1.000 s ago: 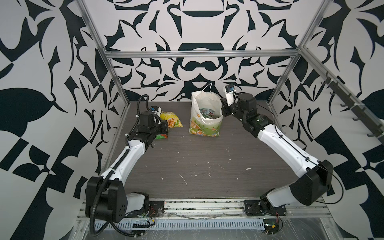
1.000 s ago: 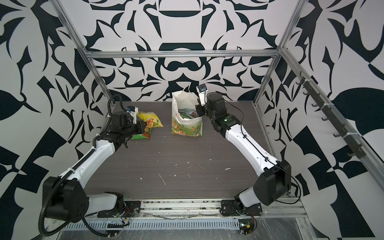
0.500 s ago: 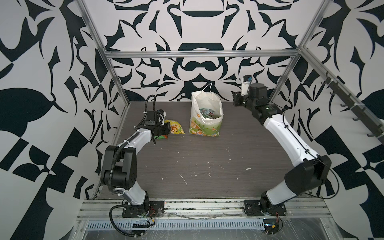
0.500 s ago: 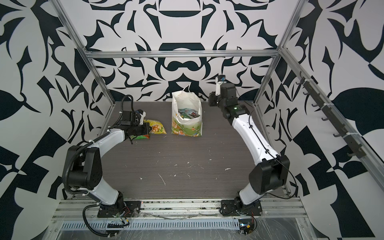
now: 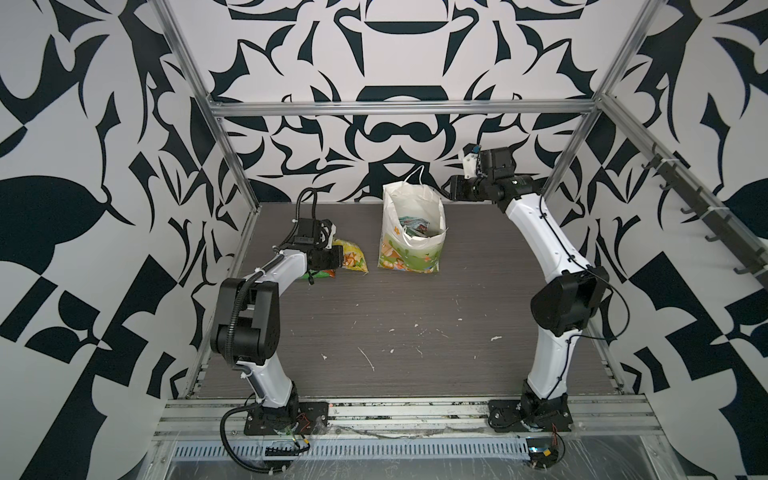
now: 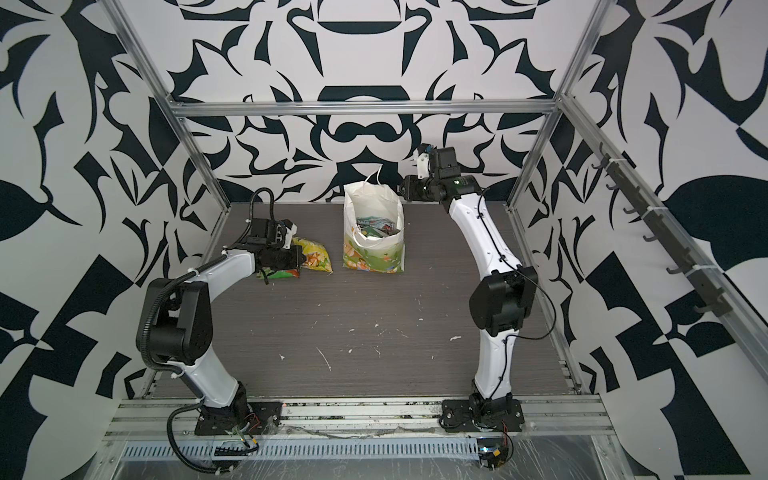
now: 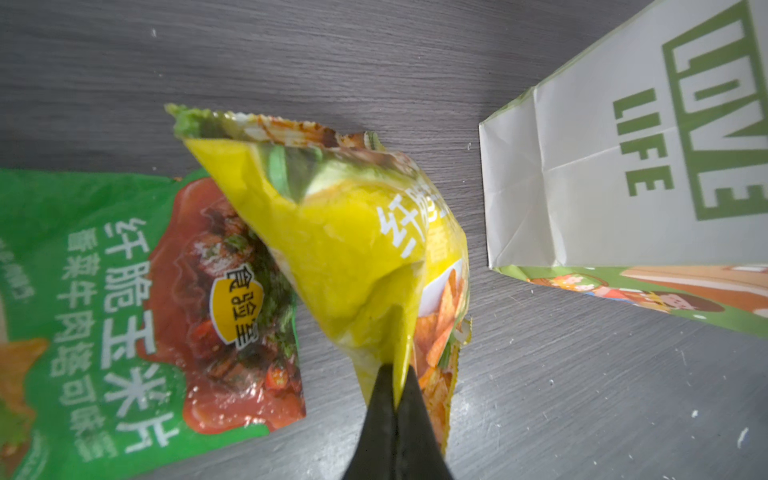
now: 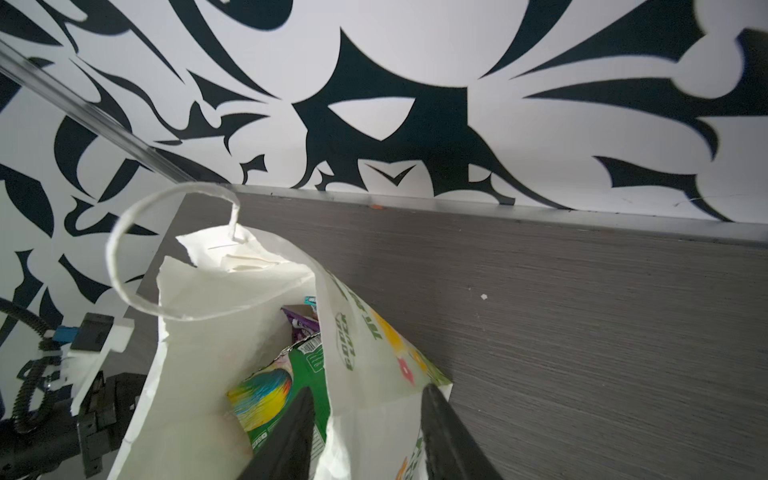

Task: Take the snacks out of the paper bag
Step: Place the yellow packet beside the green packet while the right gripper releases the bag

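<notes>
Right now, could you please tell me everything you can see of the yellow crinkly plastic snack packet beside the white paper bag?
The yellow crinkly plastic snack packet is glossy and puffed, with white Chinese lettering, pictured orange chips and serrated sealed ends. The shut left gripper pinches a fold of its film. It lies outside the white paper bag, apart from it, apparently on the grey wood-grain table, overlapping the edge of a green packet.
</notes>
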Tool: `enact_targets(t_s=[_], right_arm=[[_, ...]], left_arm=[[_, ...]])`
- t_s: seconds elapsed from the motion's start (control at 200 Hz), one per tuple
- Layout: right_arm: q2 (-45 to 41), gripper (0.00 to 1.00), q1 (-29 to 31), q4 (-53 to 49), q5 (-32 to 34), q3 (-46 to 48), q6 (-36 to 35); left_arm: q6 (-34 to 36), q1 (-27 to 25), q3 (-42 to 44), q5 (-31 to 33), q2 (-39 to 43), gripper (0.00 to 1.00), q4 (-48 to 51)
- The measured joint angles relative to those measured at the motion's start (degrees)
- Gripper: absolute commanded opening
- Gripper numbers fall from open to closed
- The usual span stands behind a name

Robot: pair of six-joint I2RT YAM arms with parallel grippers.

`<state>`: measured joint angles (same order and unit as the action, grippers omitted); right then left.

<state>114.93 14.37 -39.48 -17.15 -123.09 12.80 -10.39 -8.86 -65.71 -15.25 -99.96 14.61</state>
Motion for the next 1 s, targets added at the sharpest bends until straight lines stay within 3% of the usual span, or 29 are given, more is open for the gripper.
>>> enact_targets(t_s=[0.28,0.42,0.475,0.505,0.68,1.0], right_arm=[[4.1,0.55,2.5,-4.6,0.9,-4.7,-2.9],[8.2,0.50,3.4,-7.2,2.9,-11.1,-4.3],[10.1,0.47,3.7,-8.0,3.7,-14.0,-4.8],[11.4,0.45,3.8,-8.8,4.2,-15.9,-5.1],[17.7,0.32,4.8,-12.6,7.2,-24.7,-6.1],[18.6,0.04,5.0,-13.8,10.7,-25.5,-6.6]], left_arm=[[1.3,0.0,0.0,1.4,-1.6,0.00,1.7],[1.8,0.0,-0.1,3.5,-2.1,0.09,2.8],[1.9,0.0,-0.3,4.7,-2.3,0.21,3.4],[2.2,0.0,-0.4,5.5,-2.5,0.27,3.7],[2.6,0.0,-0.5,9.2,-2.6,0.36,5.6],[1.2,-0.2,-2.9,14.6,4.5,0.50,10.8]])
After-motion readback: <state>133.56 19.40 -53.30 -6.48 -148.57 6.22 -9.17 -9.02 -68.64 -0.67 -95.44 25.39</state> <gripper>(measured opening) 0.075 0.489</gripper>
